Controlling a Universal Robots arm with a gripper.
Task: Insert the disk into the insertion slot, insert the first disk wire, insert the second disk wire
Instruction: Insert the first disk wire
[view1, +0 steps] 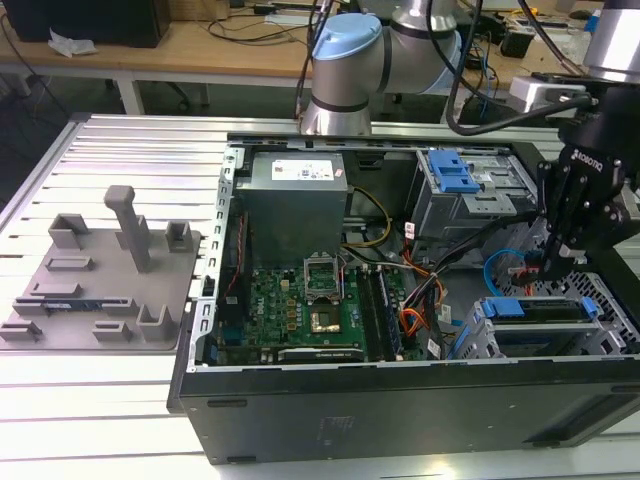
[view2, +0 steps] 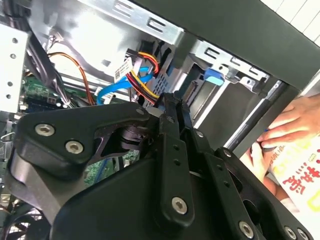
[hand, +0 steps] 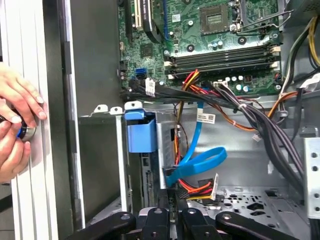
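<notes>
**Plug at the back of the disk, fingers pinched tight**

Closest in, in the first wrist view, the black gripper has its fingers drawn almost together; they appear to be nipping the small black plug of the first disk wire, a bundle of thin orange-red wires. The plug sits right up against the rear edge of the drive bay.

Just beside it loops the second disk wire, a thin light-blue cable; its end drops toward the same rear edge, and I cannot tell whether it is plugged in.

The disk, a flat silver drive in a bright blue plastic carrier, lies inside the insertion slot, the grey sheet-metal cage with the perforated wall; that step looks done.

Further off is the green motherboard. To the side, a person's two hands hold a small object over the ribbed metal worktop, beside the black computer case.

Dangers as I read them:
- a slightly tilted plug would jam on the connector rather than seat;
- the stiff wires could twist it out of such a narrow pinch;
- the blue loop is close enough to snag on the fingers;
- those hands are near the arm's working space.
</notes>
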